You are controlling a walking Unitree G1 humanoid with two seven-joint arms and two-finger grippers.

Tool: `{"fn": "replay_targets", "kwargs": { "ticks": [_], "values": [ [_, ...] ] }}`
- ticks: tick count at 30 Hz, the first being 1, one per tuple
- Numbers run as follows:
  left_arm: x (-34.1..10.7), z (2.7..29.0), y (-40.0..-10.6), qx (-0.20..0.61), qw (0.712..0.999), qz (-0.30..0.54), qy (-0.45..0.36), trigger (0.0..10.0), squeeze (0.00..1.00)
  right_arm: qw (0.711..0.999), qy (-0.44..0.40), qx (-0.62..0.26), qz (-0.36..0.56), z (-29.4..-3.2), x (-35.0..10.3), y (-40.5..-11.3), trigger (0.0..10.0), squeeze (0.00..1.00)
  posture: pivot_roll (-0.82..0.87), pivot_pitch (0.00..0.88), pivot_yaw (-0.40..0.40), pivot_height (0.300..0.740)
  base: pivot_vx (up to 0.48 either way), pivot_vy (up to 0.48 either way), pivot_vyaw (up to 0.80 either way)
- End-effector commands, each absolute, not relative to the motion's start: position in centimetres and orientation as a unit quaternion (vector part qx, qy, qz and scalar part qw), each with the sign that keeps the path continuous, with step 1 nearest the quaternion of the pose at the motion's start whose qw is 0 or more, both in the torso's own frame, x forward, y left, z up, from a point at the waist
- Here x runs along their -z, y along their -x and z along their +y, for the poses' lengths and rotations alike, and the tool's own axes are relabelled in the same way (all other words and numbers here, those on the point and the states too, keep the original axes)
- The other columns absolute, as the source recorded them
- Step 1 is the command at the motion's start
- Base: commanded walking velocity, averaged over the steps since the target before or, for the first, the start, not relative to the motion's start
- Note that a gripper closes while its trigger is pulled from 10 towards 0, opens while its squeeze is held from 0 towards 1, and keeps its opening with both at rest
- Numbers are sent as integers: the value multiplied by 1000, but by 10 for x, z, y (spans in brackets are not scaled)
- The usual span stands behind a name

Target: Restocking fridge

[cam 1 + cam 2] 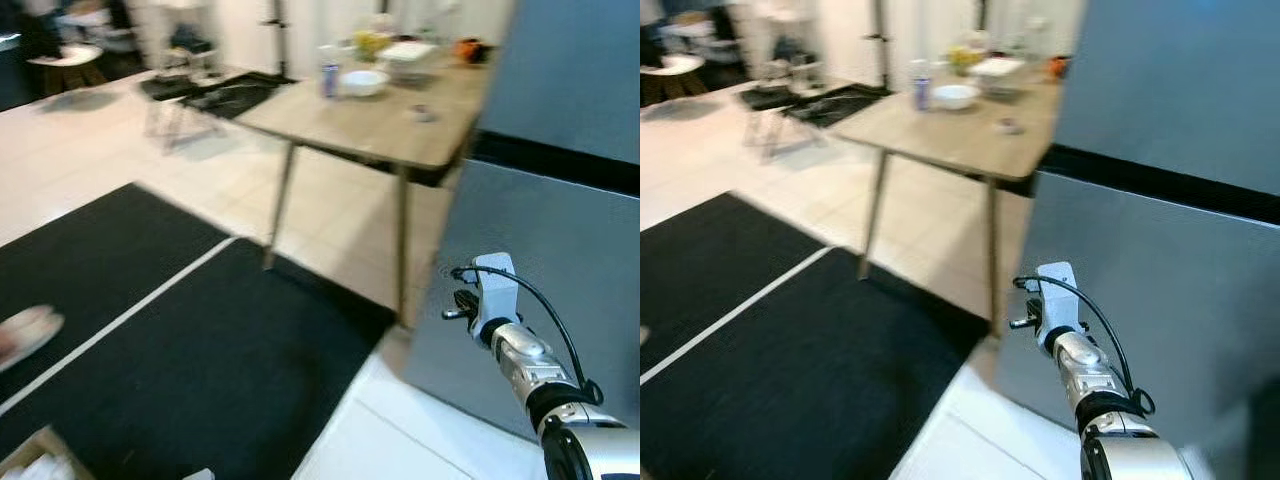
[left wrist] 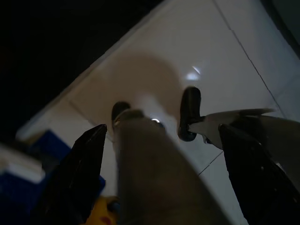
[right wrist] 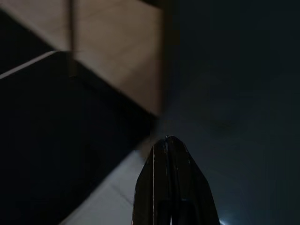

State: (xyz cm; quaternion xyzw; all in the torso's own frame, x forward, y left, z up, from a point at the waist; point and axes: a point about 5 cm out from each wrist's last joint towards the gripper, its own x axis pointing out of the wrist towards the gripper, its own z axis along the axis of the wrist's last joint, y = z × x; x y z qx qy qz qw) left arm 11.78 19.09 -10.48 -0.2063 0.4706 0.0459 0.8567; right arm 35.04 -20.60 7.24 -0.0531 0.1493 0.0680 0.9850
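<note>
The grey fridge [image 1: 560, 250] stands at the right, its doors closed, with a black seam [image 1: 560, 160] between the upper and lower door. My right arm [image 1: 500, 320] reaches forward in front of the lower door, near its left edge. In the right wrist view my right gripper [image 3: 171, 143] is shut with nothing in it, and the dark door face is just beyond it. My left gripper [image 2: 161, 129] hangs low over the pale floor, open and empty. A blue crate [image 2: 28, 187] with something yellow [image 2: 101, 211] in it sits below it.
A wooden table [image 1: 380, 125] on thin legs stands left of the fridge, with a white bowl [image 1: 364, 82], a can [image 1: 329, 78] and other items on it. Black mats [image 1: 200, 350] cover the floor. A person's shoe [image 1: 25, 332] shows at far left, a cardboard box [image 1: 40, 458] at bottom left.
</note>
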Motion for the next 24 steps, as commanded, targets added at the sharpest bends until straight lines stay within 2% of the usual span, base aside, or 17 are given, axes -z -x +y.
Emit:
{"fn": "replay_targets", "kwargs": {
  "ticks": [1,13,16,24],
  "values": [
    [106,186,-116,-49,854,471,215,10000,0,983,55,-66,164,-206,-69,-349,10000,0,-72,0,1,740,0,0,-781],
    [107,184,-115,-46,853,476,209,10000,0,982,57,-73,163,-201,-68,-350,10000,0,-76,0,0,740,0,0,-784],
    [107,184,-114,-45,849,480,214,10000,0,982,50,-75,163,-198,-66,-348,10000,0,-76,0,0,740,0,0,0],
    [107,185,-113,-43,849,480,215,10000,0,982,51,-77,166,-198,-63,-346,10000,0,-76,0,0,740,303,0,0]
  ]
}}
